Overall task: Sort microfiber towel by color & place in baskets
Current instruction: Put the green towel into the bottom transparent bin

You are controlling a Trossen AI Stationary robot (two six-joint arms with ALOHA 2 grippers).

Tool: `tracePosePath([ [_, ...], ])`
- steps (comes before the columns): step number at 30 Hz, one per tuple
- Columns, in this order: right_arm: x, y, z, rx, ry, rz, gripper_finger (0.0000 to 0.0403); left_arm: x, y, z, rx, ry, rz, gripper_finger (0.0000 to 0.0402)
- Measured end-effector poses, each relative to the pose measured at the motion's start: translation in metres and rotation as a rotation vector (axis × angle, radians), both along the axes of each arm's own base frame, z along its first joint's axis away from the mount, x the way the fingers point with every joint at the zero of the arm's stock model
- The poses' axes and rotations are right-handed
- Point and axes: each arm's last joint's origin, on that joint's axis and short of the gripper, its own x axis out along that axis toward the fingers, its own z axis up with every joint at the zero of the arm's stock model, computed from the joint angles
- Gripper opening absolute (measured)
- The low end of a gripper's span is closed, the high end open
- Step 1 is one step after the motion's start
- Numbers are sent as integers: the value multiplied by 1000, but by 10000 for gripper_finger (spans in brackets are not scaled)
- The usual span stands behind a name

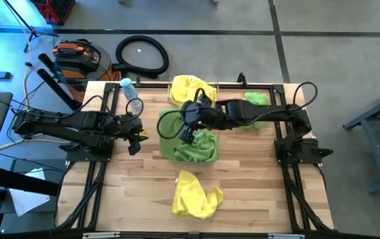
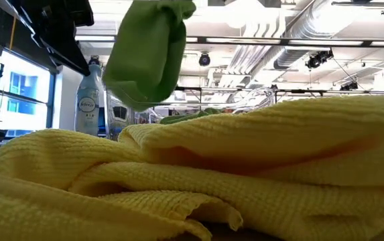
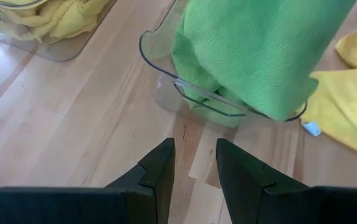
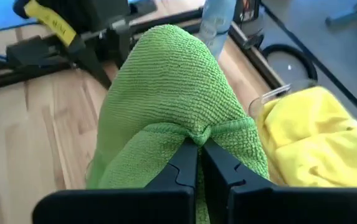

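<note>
My right gripper (image 4: 198, 163) is shut on a green microfiber towel (image 4: 166, 81), which hangs in the air (image 2: 148, 53) over a clear basket (image 3: 150, 53) holding green cloth. At the table's left stands my left gripper (image 3: 195, 168), open with nothing between its fingers and pointing at that basket. A second basket (image 1: 171, 85) at the far edge holds yellow towels (image 1: 191, 89). On the near part of the table lies a crumpled yellow towel (image 1: 196, 196). Another green towel (image 1: 256, 99) lies at the far right. My right gripper pinches a bunched fold (image 4: 197, 134) at the top of the green towel between its two fingers. The fingers slant down, coming from the table's right. The towel hangs slack below them (image 3: 259, 50), lifted clear of the table, over the basket of green cloth.
A clear bottle with a blue cap (image 1: 131, 89) stands at the far left of the table. In the low view the near yellow towel (image 2: 245, 167) fills the foreground. Bare wood (image 1: 130, 192) lies at the near left.
</note>
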Motion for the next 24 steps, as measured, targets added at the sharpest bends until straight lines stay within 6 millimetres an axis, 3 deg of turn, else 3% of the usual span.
tracePosePath([
  [7, 21, 3, -40, 86, 138, 28, 0, -1, 0, -1, 8, 12, -3, 106],
  [12, 15, 0, -61, 82, 308, -73, 0, -1, 0, -1, 7, 14, -3, 106],
  [18, 2, -4, -64, 37, 383, -227, 0, -1, 0, -1, 6, 14, -1, 106],
  [24, 24, 2, -58, 118, 221, -41, 0, -1, 0, -1, 6, 13, -1, 106],
])
